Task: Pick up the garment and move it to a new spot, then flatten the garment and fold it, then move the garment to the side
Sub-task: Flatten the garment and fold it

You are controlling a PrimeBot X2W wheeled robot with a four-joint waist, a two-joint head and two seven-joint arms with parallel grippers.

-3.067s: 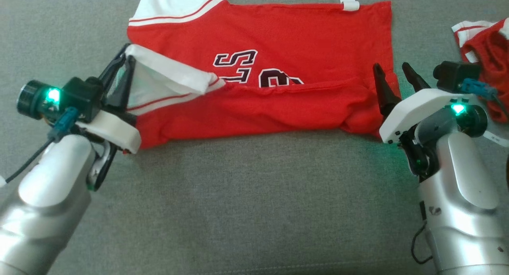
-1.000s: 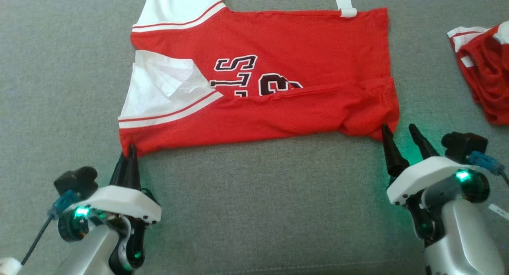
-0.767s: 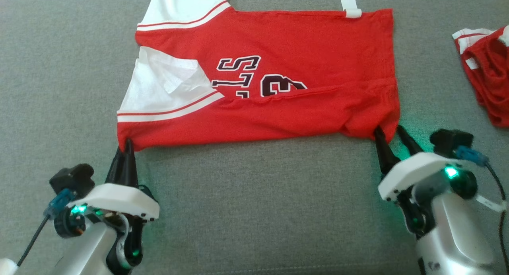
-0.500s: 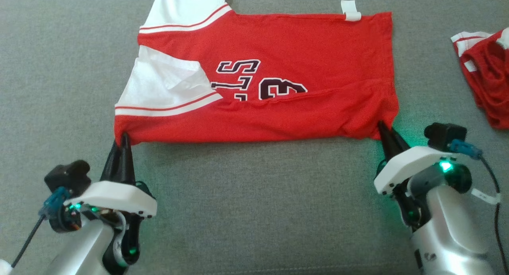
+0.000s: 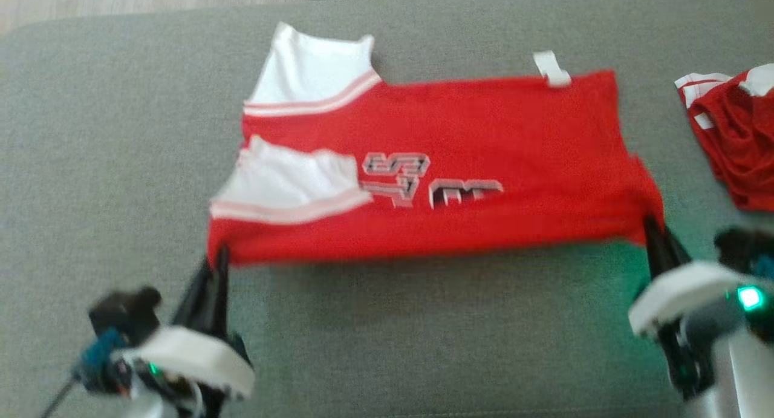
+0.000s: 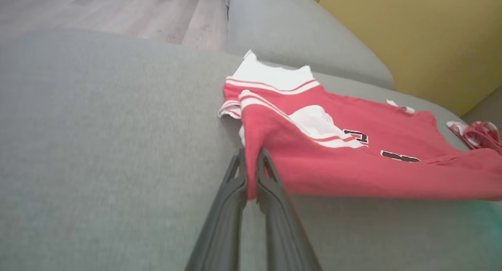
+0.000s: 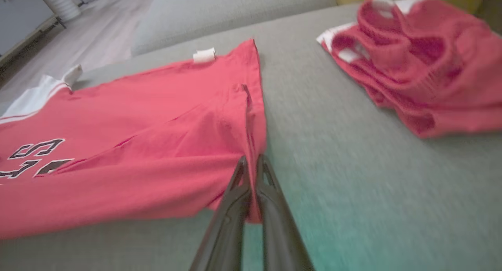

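- Red jersey with white sleeve panels and dark lettering lies spread on a grey sofa cushion; its near long edge is doubled over part of the lettering and appears raised slightly off the cushion.
- Left gripper is clenched on the jersey's near left corner, with red cloth pinched between its two dark fingers; right gripper is clenched on the near right corner in the same way.
- Holding both near corners at once likely keeps that edge taut and level, so the cloth can travel as one straight line for a fold rather than bunching in the middle.
- Far half of the jersey rests flat on the cushion, with a small white tag at its far edge; that resting weight probably anchors the cloth.
- Second red and white garment lies crumpled well apart on the robot's right, outside this grip.
- Blur in the head view hides fine wrinkles.
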